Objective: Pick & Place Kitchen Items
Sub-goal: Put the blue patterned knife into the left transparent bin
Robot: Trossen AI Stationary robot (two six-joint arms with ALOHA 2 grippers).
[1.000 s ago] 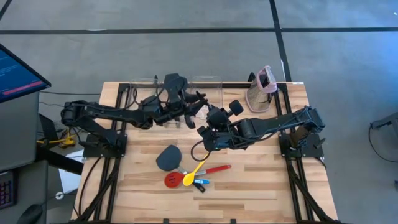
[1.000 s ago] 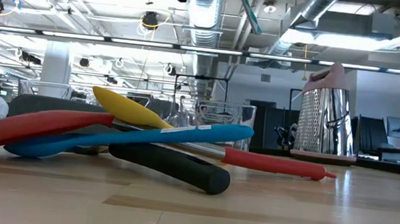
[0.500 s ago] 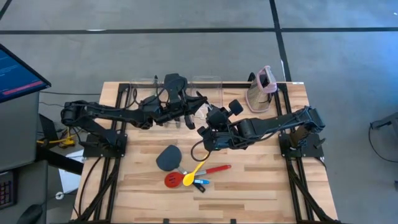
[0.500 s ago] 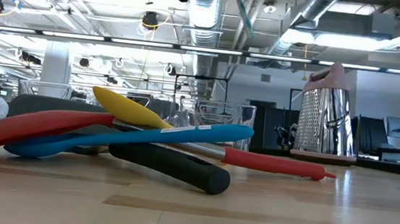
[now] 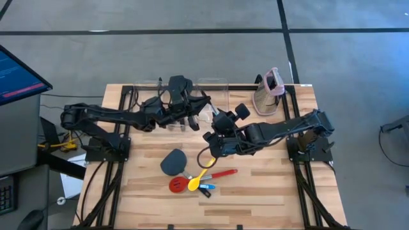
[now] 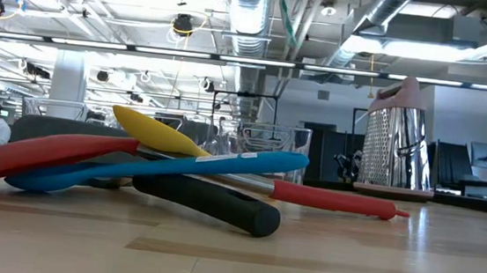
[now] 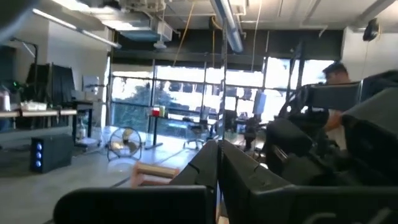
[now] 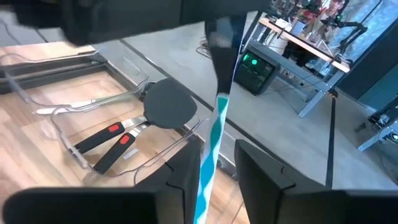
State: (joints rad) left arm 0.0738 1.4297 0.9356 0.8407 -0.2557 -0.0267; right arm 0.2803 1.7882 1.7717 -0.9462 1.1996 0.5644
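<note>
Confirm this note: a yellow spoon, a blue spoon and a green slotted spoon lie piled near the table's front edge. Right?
Not quite. The slotted spoon is red, not green, as the high view shows. The yellow spoon and blue spoon do lie piled with it near the front edge of the table.

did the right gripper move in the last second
Barely: in the high view the right gripper has stayed in almost the same spot near the clear plastic bins at the table's far edge.
</note>
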